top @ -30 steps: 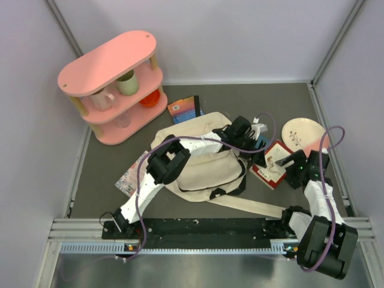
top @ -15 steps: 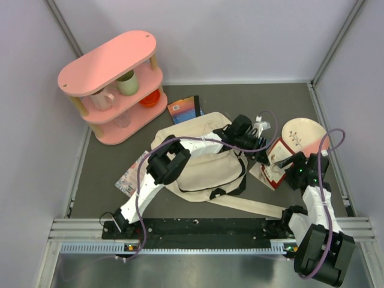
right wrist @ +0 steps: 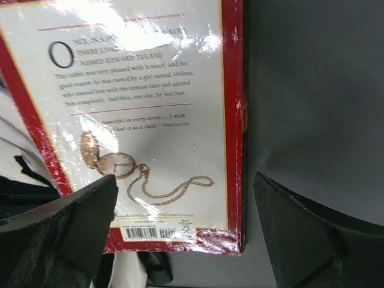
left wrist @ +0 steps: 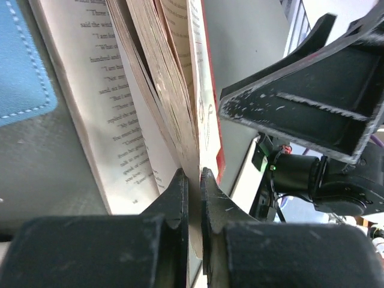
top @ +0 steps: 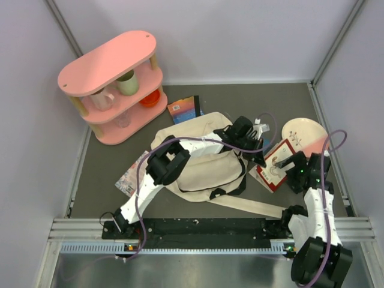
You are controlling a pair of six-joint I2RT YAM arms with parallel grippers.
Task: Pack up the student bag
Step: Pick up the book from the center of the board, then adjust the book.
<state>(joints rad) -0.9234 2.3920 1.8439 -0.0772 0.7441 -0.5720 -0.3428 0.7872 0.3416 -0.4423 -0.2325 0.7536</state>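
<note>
Right of the student bag (top: 207, 174), a book (top: 275, 167); plate (top: 305, 131) behind.

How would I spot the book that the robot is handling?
Find the big cream bag mid-table. Just right of it, beside the pale plate, is the book, pinched by the left hand. Unlike the blue-and-orange book behind the bag, its white cover has a red border.

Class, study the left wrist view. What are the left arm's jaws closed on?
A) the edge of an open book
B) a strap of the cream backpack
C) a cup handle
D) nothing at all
A: the left gripper is shut on the book, whose printed pages fan out above it.
</note>
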